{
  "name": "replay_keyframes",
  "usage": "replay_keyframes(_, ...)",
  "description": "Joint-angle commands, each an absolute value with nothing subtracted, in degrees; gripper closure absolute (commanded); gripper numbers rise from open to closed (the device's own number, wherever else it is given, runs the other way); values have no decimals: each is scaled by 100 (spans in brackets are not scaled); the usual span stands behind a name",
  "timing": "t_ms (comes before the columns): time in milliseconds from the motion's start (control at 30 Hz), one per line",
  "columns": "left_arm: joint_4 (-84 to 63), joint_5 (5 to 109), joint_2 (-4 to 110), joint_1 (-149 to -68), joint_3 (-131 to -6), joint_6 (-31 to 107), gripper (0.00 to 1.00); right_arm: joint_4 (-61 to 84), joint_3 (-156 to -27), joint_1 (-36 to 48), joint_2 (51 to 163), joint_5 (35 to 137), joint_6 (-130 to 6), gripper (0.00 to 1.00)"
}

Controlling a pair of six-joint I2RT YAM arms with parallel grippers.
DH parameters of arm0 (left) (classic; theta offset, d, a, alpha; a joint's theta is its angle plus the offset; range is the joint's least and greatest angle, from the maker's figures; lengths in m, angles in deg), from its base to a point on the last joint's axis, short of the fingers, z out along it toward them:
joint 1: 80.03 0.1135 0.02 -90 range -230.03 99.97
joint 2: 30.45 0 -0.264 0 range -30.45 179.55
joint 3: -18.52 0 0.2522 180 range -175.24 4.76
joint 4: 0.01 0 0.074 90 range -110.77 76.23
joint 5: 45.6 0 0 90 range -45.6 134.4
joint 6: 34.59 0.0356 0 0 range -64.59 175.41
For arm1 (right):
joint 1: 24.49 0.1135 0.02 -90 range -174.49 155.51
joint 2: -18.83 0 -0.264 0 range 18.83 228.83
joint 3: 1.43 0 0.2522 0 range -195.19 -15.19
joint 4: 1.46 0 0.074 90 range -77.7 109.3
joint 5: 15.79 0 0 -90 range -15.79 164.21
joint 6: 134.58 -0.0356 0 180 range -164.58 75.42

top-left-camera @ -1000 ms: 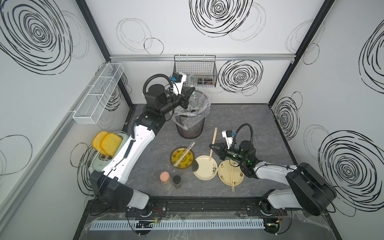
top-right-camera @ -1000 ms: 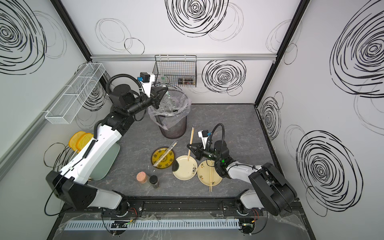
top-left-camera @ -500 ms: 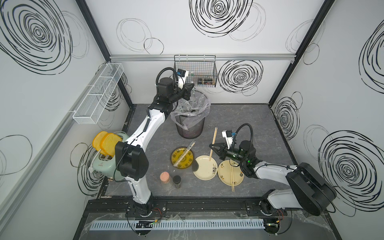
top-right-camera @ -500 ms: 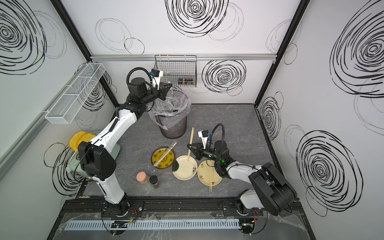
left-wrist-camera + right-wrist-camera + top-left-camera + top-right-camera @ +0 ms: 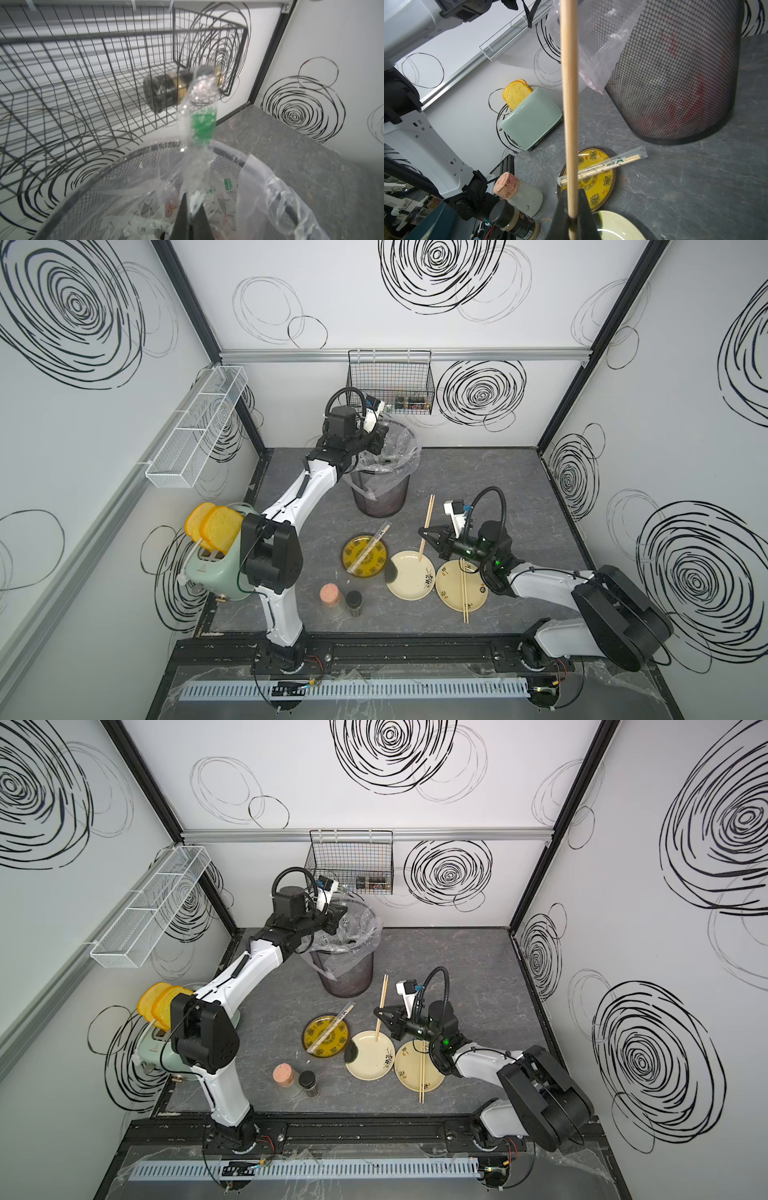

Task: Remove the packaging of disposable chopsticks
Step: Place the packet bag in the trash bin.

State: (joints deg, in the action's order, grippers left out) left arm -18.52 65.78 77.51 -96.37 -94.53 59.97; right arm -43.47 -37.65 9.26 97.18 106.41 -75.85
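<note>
Over lined mesh bin (image 5: 380,497), we are pinching empty sleeve (image 5: 202,124) in left gripper (image 5: 191,202): featherlight, limp, probably clinging on release. Right gripper (image 5: 572,203) is clamping bare chopsticks (image 5: 569,104), stiff and light, near the middle. Wrapped pair (image 5: 602,167) is lying across yellow plate (image 5: 600,191); we are judging its sleeve's loose end best grab.

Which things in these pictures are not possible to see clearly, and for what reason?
- packaging in the left gripper: blurred in the left wrist view; its print is unreadable.
- bin contents: veiled by the crinkled liner in the left wrist view.
- chopsticks in the right gripper: ends cut off by the right wrist view's edge.
- jar in the wire basket: label blurred, partly behind the packaging, left wrist view.
</note>
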Motion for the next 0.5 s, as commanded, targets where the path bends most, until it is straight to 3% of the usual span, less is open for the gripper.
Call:
replay_keyframes(0,-2384,6439,7959,-9592,-9705,6536,100,-4474,-3894,916,9700,10682,-7629,100)
replay_keyframes(300,-4364,5716,8837,-9708,-11331,7130,100,-4472,-3901,920,9706,10697,-7631,100)
replay_keyframes(467,-4809,5342,8934,-9830,-11538,7452,100,-4459,-3910,917,9715,10690,-7639,100)
